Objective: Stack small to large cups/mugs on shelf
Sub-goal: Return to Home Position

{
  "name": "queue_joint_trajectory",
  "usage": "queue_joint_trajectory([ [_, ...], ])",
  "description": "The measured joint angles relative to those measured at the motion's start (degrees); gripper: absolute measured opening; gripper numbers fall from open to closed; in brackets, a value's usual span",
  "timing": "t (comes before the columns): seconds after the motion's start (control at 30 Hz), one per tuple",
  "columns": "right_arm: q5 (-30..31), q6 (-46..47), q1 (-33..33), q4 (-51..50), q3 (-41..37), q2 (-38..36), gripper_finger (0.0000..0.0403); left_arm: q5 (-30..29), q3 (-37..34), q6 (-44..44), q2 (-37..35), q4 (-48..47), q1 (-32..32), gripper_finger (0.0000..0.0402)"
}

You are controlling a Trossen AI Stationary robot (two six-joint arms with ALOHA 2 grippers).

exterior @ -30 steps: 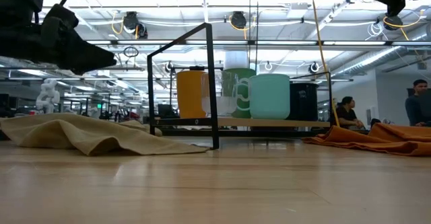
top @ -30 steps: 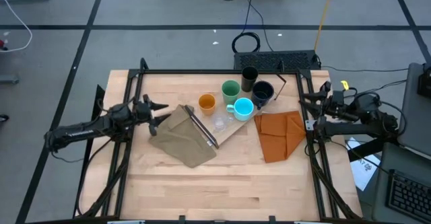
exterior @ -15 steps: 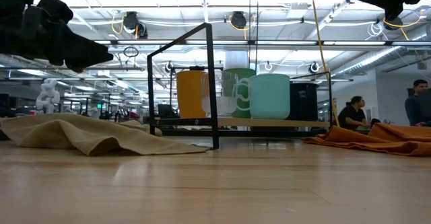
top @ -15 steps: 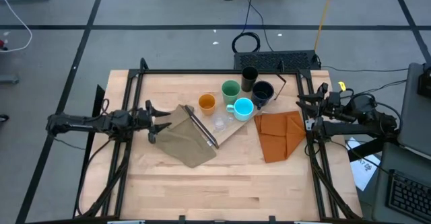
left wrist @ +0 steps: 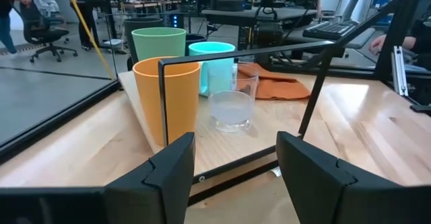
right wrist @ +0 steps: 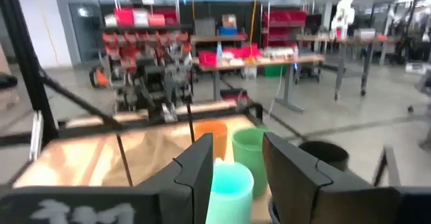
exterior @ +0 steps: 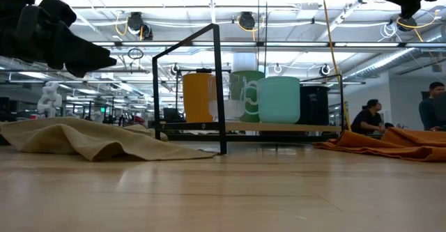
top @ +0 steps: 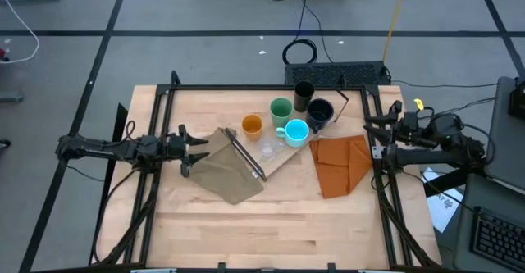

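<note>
Plywood shelf (top: 281,153) lies slantwise on the worktop (top: 271,224), and all six vessels stand on it: tiny clear cup (top: 267,150) nearest the black frame end, then orange cup (top: 252,125), cyan mug (top: 296,131), green cup (top: 281,108), navy mug (top: 319,111) and black tumbler (top: 304,92) farthest back. Placing looks finished, so I judge the step in hand to be the reach for the cloths. The left gripper (top: 199,145) hovers spread and empty at the olive cloth (top: 223,168), just beside the frame; it should reach the cloth without snagging the frame. The right gripper (top: 373,134), spread and empty, waits at the worktop's edge beyond the orange cloth (top: 340,165). No brand or writing is readable
</note>
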Motion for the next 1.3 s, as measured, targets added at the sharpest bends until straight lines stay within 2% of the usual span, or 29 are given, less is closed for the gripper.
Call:
queue_joint_trajectory([
  [0.13,0.0,1.7,0.0,-7.5,3.2,-0.1,0.0121,-0.2,0.0,-1.6,0.0,0.0,0.0,0.0209],
  [0.23,-3.0,2.1,0.0,-9.2,4.3,-0.1,0.0121,-0.2,0.0,-2.7,0.0,0.0,0.0,0.0209],
  [0.4,-3.4,2.6,0.0,-9.3,2.9,-0.1,0.0121,-0.6,0.0,-2.9,0.0,0.1,0.0,0.0209],
  [0.47,-4.3,2.8,0.0,-4.0,0.5,-0.1,0.0121,-1.2,0.0,-2.9,0.0,0.2,0.0,0.0209],
  [0.6,-9.3,0.5,0.0,13.8,-7.9,-0.1,0.0121,-1.7,-0.1,-2.9,0.0,0.3,0.0,0.0209],
  [0.77,-9.3,1.8,0.0,27.3,-18.6,-0.2,0.0121,-1.7,-0.1,-2.9,0.0,0.3,0.0,0.0209],
  [0.9,-12.3,4.5,0.0,36.5,-25.3,-0.1,0.0121,-1.7,-0.1,-2.7,0.0,0.3,0.0,0.0209],
  [1.03,-13.5,7.4,0.1,41.6,-29.0,0.1,0.0121,-1.7,-0.1,-2.5,0.0,0.3,0.0,0.0209],
  [1.3,-15.3,8.4,0.1,41.9,-29.6,2.9,0.0121,-1.8,-0.1,-2.5,0.0,0.4,0.0,0.0209],
])
